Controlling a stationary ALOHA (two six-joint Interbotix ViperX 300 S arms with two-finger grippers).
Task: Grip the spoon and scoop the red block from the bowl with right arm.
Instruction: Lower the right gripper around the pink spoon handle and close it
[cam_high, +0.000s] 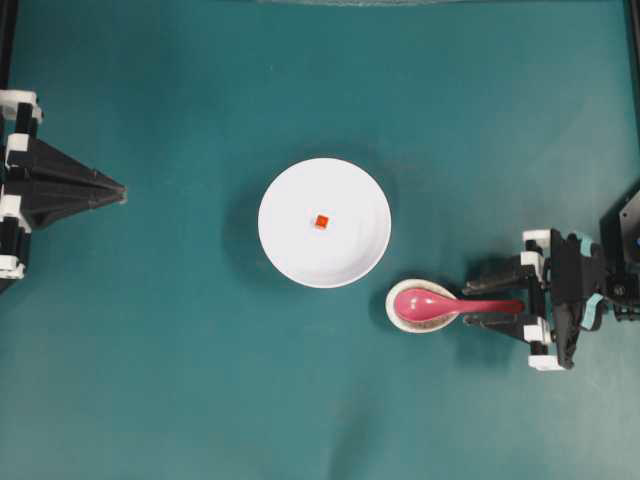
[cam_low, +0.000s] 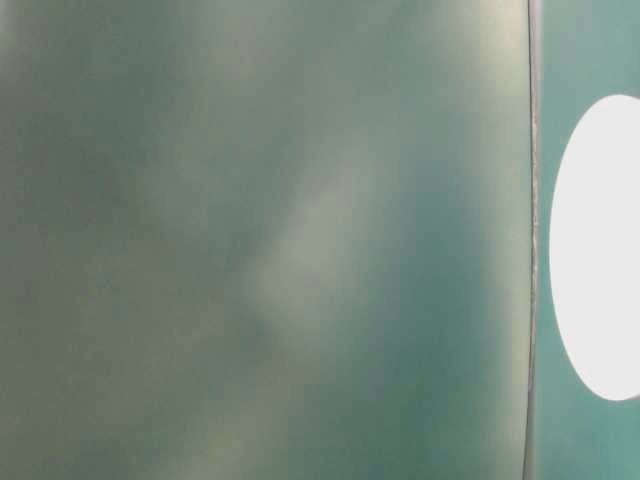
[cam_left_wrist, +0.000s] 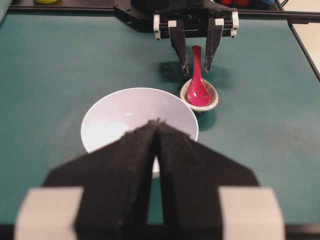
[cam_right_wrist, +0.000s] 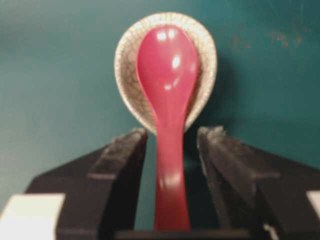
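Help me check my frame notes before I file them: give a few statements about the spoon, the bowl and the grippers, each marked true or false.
1. The right gripper has open jaws either side of the spoon handle. True.
2. The red block lies in the spoon. False: it lies in the bowl.
3. The spoon's scoop rests in the speckled dish. True.
4. The left gripper is open. False: it is shut.

— What sort of place am I driving in?
— I'd say a robotics lab bench: a bare teal mat (cam_high: 150, 380) around the white bowl (cam_high: 290, 255), black rails (cam_left_wrist: 75, 9) beyond it, arms mounted on either side of the bowl.
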